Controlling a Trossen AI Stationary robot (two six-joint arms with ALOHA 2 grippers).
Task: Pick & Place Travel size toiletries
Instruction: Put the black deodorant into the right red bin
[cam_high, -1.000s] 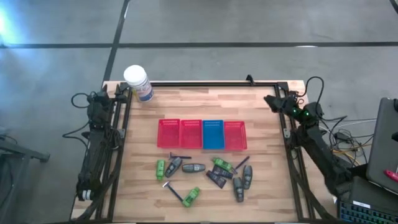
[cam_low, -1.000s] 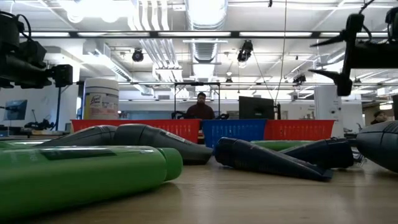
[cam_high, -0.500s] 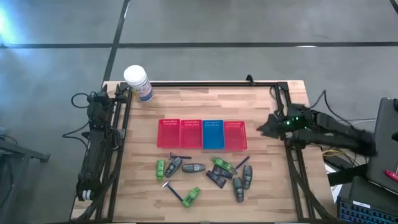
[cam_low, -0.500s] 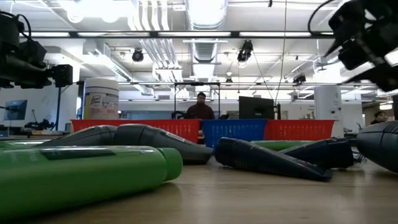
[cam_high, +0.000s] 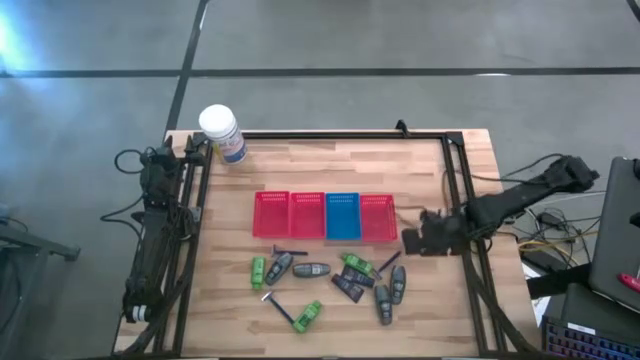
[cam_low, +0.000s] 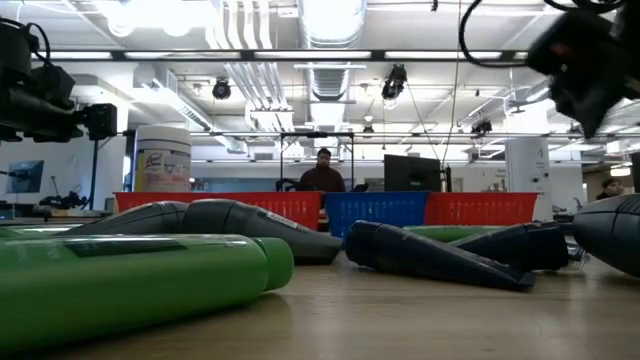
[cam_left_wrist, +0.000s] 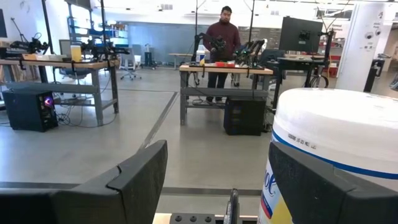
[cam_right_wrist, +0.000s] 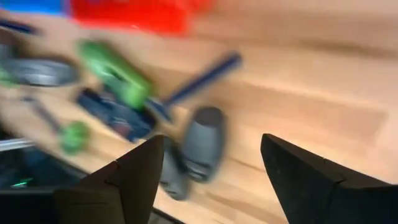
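The travel size toiletries lie loose on the wooden table (cam_high: 430, 170), near of the baskets: green bottles (cam_high: 258, 268), grey oval bottles (cam_high: 398, 283), dark flat tubes (cam_high: 348, 287) and blue-handled razors (cam_high: 280, 307). My right gripper (cam_high: 410, 240) hovers open, just right of the cluster. Its wrist view looks down past the open gripper (cam_right_wrist: 212, 140) at a grey bottle (cam_right_wrist: 202, 146), a green bottle (cam_right_wrist: 118, 78), a razor (cam_right_wrist: 199, 78) and a dark tube (cam_right_wrist: 115, 115). My left gripper (cam_high: 190, 150) waits open at the far left corner beside the white jar (cam_high: 220, 130).
A row of mesh baskets stands mid-table: two red baskets (cam_high: 290, 215), a blue basket (cam_high: 342, 217) and a third red basket (cam_high: 378, 217). The white jar (cam_left_wrist: 336, 143) fills the side of the left wrist view. A person (cam_low: 323, 172) stands in the room beyond. Bare wood lies right of the baskets.
My right arm has swung from the far right corner toward the near edge and inward over the table. Its gripper has come down to just right of the toiletries. The toiletries, the baskets and my left arm have stayed where they were.
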